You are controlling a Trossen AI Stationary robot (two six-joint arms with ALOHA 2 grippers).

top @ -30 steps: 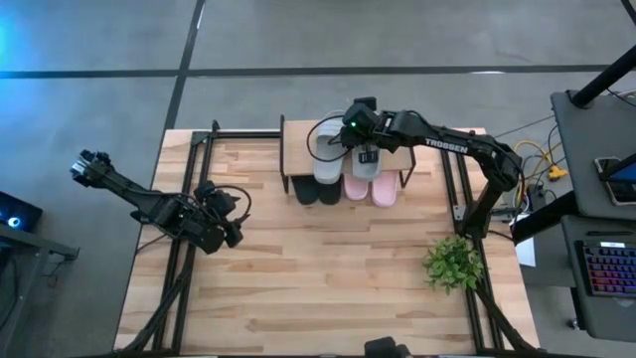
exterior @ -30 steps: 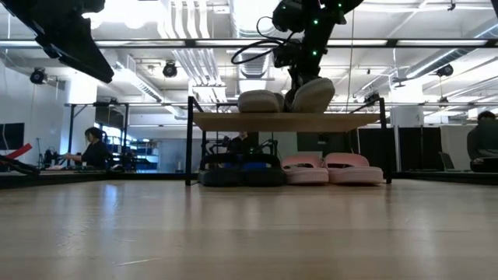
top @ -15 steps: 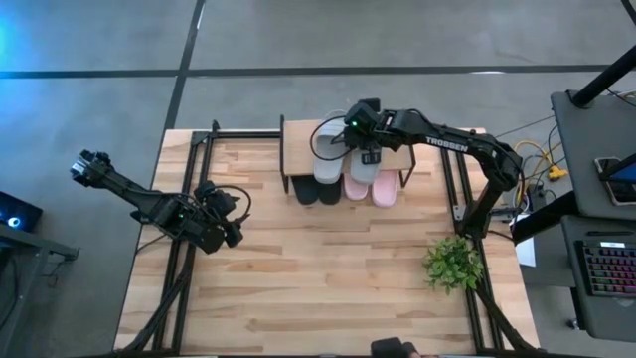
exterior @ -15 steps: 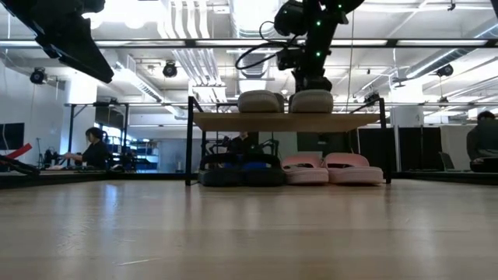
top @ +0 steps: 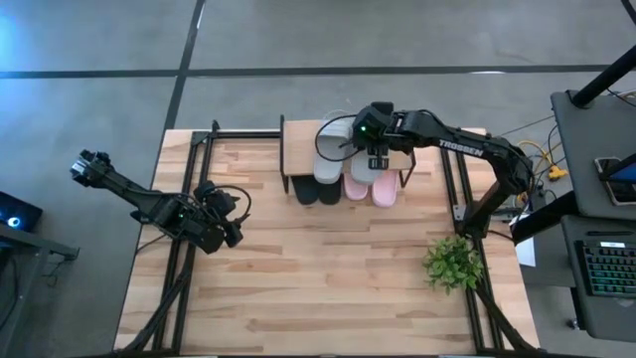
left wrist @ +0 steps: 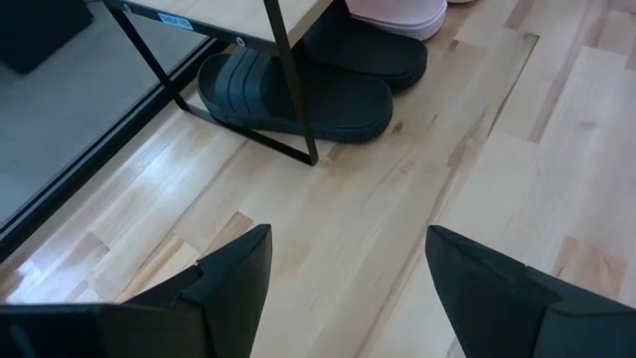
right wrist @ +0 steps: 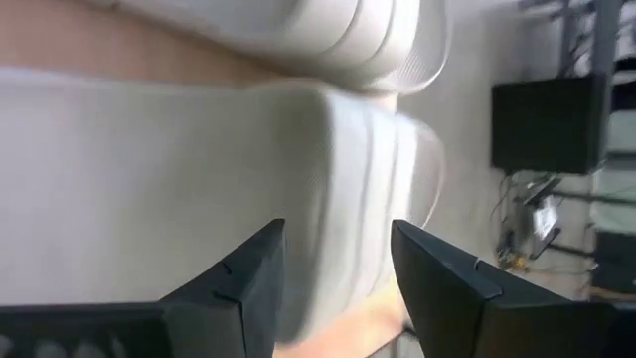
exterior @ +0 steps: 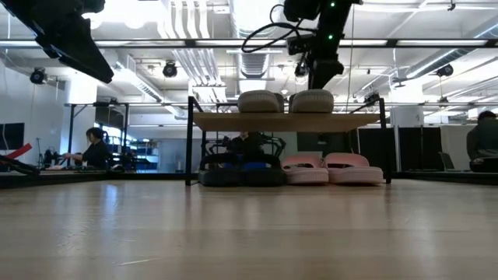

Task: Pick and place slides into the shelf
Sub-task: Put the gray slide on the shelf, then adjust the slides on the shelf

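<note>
Since a second ago the right gripper point(top: 376, 159) has let go of the second light grey slide point(exterior: 311, 101), which was tilted in its grasp and now lies flat on the shelf point(top: 298, 149) top, side by side with and touching the first grey slide point(exterior: 260, 101); the gripper has lifted and now hangs just above the released slide, its fingers point(right wrist: 248, 288) parted a moderate way and holding nothing, with the ribbed, rounded foam strap showing between them in the right wrist view. Both grey slides are soft-looking, with thick moulded soles and wide ridged straps. Under the light wood plank, on the worktop point(top: 328, 268) between the thin black metal legs, the two black slides point(exterior: 233, 173) sit to one side and the two pale pink slides point(exterior: 333, 169) to the other, all four in a row. The black ones have matte ribbed straps in the left wrist view. The left gripper point(top: 224, 227) waits well apart over the worktop's left side, its fingers spread wide and empty. A small green plant point(top: 454, 263) stands near the right edge.
</note>
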